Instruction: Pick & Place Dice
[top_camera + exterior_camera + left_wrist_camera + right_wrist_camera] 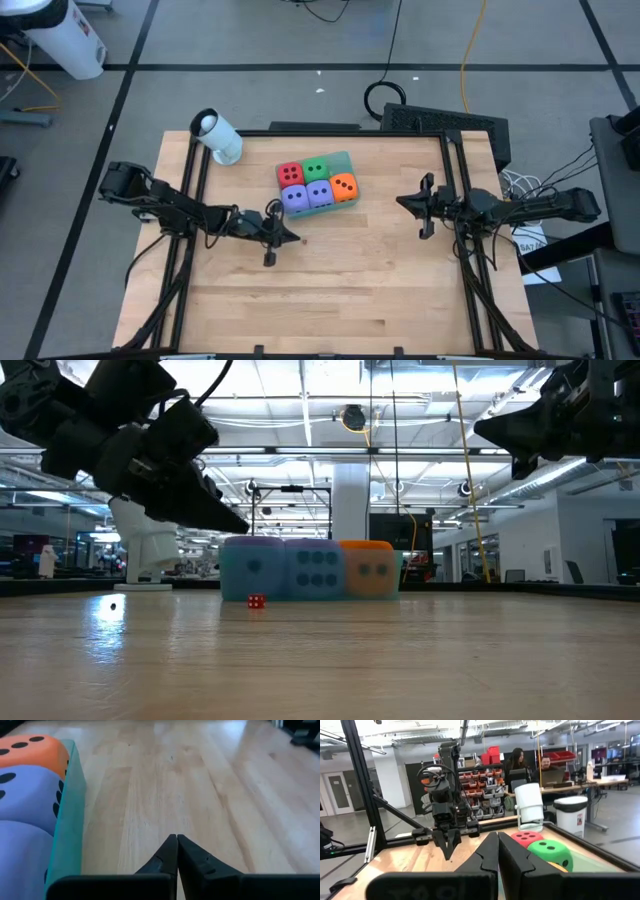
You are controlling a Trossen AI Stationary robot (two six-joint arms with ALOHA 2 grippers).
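From above, all five dice sit packed together on the teal tray (pixel 343 160) toward the far middle of the bench (pixel 330 280): the red die (pixel 291 174) and green die (pixel 316 169) in the far row, two purple-blue dice (pixel 308 196) and the orange die (pixel 343 187) in the near row. The left tool (pixel 270 240) hovers just off the tray's near-left corner, holding nothing. The right tool (pixel 424 206) waits well to the right of the tray, also empty. A white cylinder (pixel 217 137) lies near the bench's far-left corner.

At bench level, a tiny red die (pixel 256 601) lies on the wood in front of the big dice, apart from them and not on the tray. Both arms hang above the surface.

The left wrist view shows its own fingers (pixel 192 865) pressed together with nothing between them, bare wood ahead, and the tray's wall with purple-blue and orange faces beside it.

The right wrist view shows its fingers (pixel 515 857) closed on nothing too, looking across at the other arm, the red and green dice, and seated people far beyond.

If that small die is the target, I judge the left tool should open first, centre over it, descend straight and pinch lightly, since so small a cube will skid if nudged off-centre.
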